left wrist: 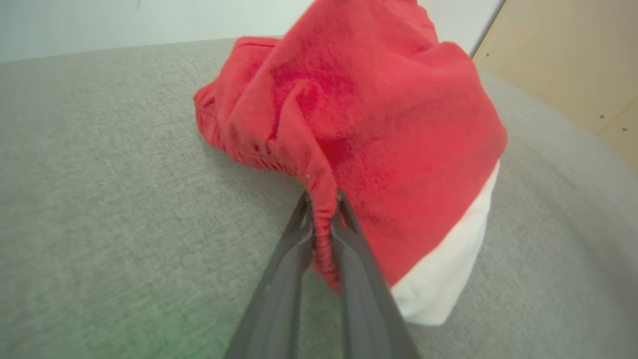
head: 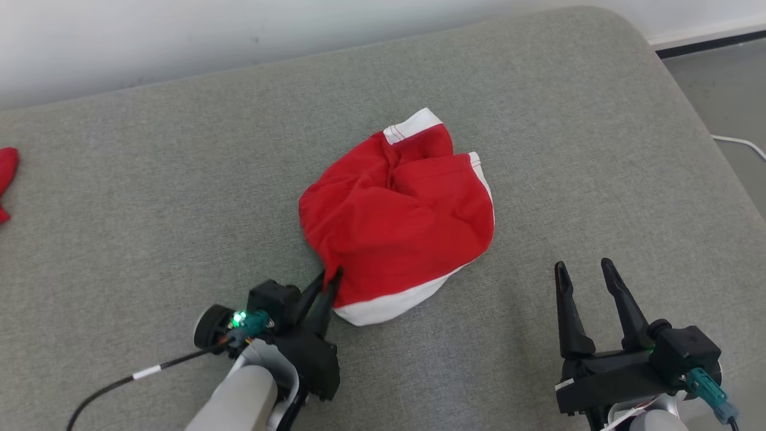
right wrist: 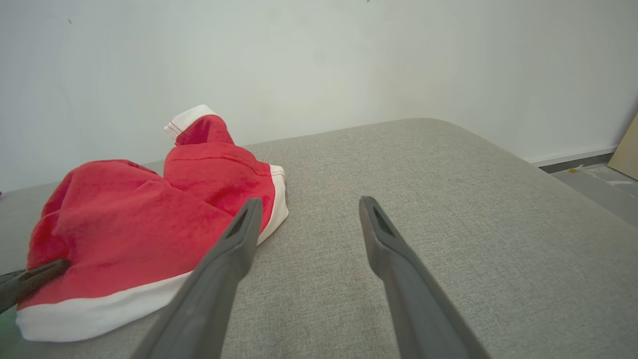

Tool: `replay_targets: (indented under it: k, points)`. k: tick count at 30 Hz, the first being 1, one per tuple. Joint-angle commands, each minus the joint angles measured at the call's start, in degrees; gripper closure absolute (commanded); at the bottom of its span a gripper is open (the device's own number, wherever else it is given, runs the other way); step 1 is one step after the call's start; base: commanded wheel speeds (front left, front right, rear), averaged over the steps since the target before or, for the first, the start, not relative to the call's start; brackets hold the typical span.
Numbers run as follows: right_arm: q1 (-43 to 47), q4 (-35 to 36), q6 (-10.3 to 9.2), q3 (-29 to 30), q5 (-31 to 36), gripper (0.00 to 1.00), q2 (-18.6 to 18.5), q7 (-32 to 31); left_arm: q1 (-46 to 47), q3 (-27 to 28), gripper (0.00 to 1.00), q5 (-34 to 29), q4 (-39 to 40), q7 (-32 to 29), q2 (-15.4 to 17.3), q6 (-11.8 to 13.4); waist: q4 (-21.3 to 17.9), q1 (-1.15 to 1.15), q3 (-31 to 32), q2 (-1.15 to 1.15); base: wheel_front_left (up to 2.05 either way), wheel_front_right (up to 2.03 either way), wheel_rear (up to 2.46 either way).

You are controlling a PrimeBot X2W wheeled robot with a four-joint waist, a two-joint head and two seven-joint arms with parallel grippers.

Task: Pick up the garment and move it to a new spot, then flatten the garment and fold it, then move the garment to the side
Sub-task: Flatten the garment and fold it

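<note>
— What is the left claw (head: 330, 276) doing?
— It is pinching a red fold at the garment's (head: 401, 221) near edge, jaws nearly together.
— And the right claw (head: 583, 268)?
— It is hovering wide open, holding nothing, near the garment, which is lying crumpled mid-cushion (head: 149, 179).

garment (head: 398, 215): red, with white bands at the edges and red stitching on the white
cushion (head: 149, 209): grey, plain, fine woven texture
left gripper (head: 331, 273): black fingers
right gripper (head: 583, 264): black fingers
wall (head: 179, 30): white
small cloth (head: 6, 173): red
</note>
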State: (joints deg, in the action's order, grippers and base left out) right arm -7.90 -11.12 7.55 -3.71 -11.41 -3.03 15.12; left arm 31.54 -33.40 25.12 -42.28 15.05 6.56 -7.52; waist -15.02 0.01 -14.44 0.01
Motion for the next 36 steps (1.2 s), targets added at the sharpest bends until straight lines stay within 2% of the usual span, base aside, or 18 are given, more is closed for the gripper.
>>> replay_targets:
  k: [1, 10, 16, 23, 26, 27, 28, 29, 36]
  points:
    - [0.35, 0.37, -0.13, 0.47, 0.30, 0.00, 0.11, 0.04, 0.98, 1.02, 1.00, 0.58, 1.07, 0.19, 0.21, 0.08, 0.62, -0.01, 0.39, -0.01, 0.00, 0.00, 0.00]
    - [1.47, -0.01, -0.13, 0.73, 0.47, 0.00, 0.13, 0.04, 0.22, 10.38, 1.00, -3.18, 11.62, 0.19, 3.66, 1.63, 5.52, -0.01, 2.93, -0.01, 0.00, 0.00, 0.00]
    - [2.18, -0.34, -0.13, 0.68, 0.30, 0.00, 0.13, 0.04, -5.48, 13.33, 1.00, -4.44, 18.21, 0.19, 5.44, 2.56, 8.40, -0.01, 4.47, -0.01, 0.00, 0.00, 0.00]
    - [2.44, -0.48, -0.13, 0.54, -0.09, 0.00, 0.14, 0.04, -14.80, 15.82, 1.00, -3.46, 20.37, 0.19, 6.78, 3.96, 9.53, -0.01, 4.98, -0.01, 0.00, 0.00, 0.00]
    - [2.77, -0.73, -0.13, 0.83, 0.06, 0.00, 0.13, 0.04, -17.56, 16.76, 1.00, -2.99, 20.11, 0.19, 6.79, 3.80, 9.98, -0.01, 5.30, -0.01, 0.00, 0.00, 0.00]
    - [2.85, -0.83, -0.13, 0.92, 0.20, 0.00, 0.14, 0.04, -17.97, 17.14, 0.90, -3.10, 20.24, 0.19, 6.70, 3.81, 10.17, -0.01, 5.46, -0.01, 0.00, 0.00, 0.00]
    - [2.92, -0.92, -0.13, 1.00, 0.36, 0.00, 0.14, 0.04, -18.32, 17.49, 0.75, -3.19, 20.34, 0.19, 6.54, 3.85, 10.34, -0.01, 5.68, -0.01, 0.00, 0.00, 0.00]
    - [2.88, -1.02, -0.13, 1.03, 0.44, 0.00, 0.11, 0.04, -18.46, 17.92, 0.00, -3.43, 20.73, 0.19, 6.35, 3.89, 10.50, -0.01, 5.83, -0.01, 0.00, 0.00, 0.00]
    - [3.32, -1.24, -0.13, 1.01, 0.90, 0.00, -0.57, 0.04, -19.48, 23.03, 0.00, -6.60, 26.56, 0.19, 4.23, 4.19, 12.03, -0.01, 7.80, -0.01, 0.00, 0.00, 0.00]
